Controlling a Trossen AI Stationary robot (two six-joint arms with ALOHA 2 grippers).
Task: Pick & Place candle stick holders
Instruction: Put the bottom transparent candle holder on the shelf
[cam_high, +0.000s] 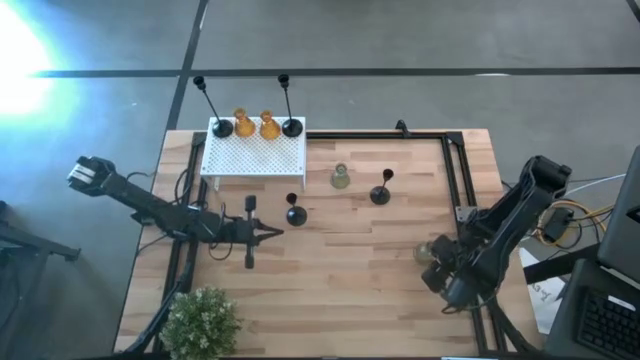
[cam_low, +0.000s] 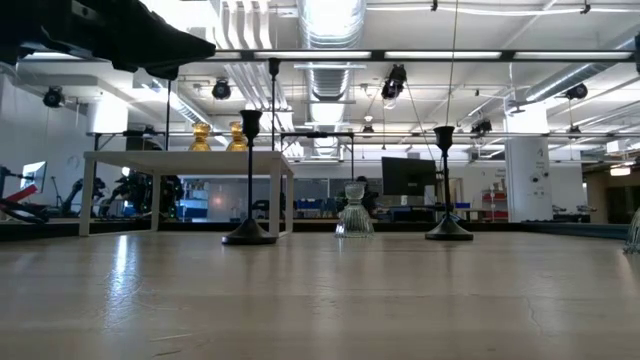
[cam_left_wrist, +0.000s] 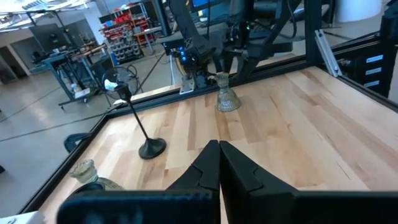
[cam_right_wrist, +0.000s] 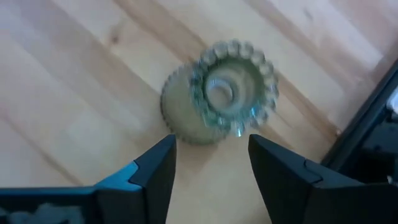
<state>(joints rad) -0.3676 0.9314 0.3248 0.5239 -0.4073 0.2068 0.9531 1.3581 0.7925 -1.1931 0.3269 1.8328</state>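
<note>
A pale green glass holder (cam_right_wrist: 217, 93) stands on its base on the table near the right edge (cam_high: 425, 252). My right gripper (cam_right_wrist: 211, 155) is open above it, fingers pointing down and apart from the glass. It also shows in the left wrist view (cam_left_wrist: 227, 99). My left gripper (cam_high: 272, 232) is shut and empty, level above the table, beside a black holder (cam_high: 296, 213). A second pale green holder (cam_high: 340, 178) and another black holder (cam_high: 380, 192) stand mid-table. Two black holders (cam_high: 222, 127) and two amber ones (cam_high: 243, 124) stand on the white perforated box (cam_high: 255, 155).
A green potted plant (cam_high: 203, 322) stands at the near left corner. A black metal frame (cam_high: 455, 165) runs along the table's far and right sides, close to my right gripper. Bare wood lies in the near middle (cam_high: 340, 290).
</note>
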